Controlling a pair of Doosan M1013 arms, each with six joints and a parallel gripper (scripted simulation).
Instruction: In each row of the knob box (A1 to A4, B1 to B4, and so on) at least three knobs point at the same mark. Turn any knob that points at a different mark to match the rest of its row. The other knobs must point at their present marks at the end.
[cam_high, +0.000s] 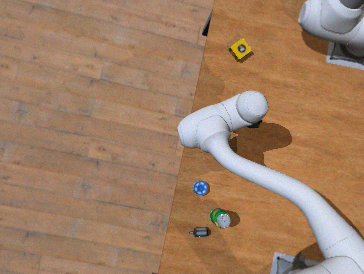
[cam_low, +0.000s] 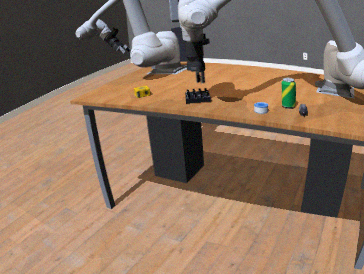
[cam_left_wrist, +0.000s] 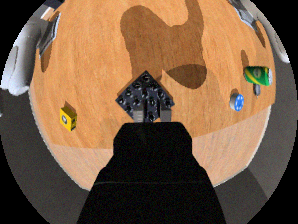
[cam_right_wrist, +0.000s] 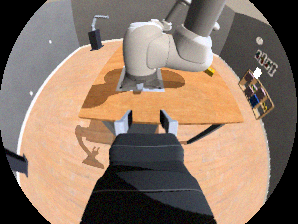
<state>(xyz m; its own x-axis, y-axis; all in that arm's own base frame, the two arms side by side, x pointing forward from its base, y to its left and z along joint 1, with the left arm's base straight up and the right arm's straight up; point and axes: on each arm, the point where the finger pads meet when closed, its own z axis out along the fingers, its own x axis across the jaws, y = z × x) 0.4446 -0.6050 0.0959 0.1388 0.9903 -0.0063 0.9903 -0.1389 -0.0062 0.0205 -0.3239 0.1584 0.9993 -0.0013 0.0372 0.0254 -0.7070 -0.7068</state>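
The black knob box stands on the table with several black knobs in rows. In the left wrist view it sits turned like a diamond. The marks and the directions the knobs point at are too small to read. My left gripper is partly open and empty, pointing down above the box; its fingers hide part of the near knobs in the left wrist view. In the top view the left arm hides the box. My right gripper is wide open and empty, away from the box.
A yellow block lies to one side of the box. On the other side are a blue-topped round tin, a green can and a small dark object.
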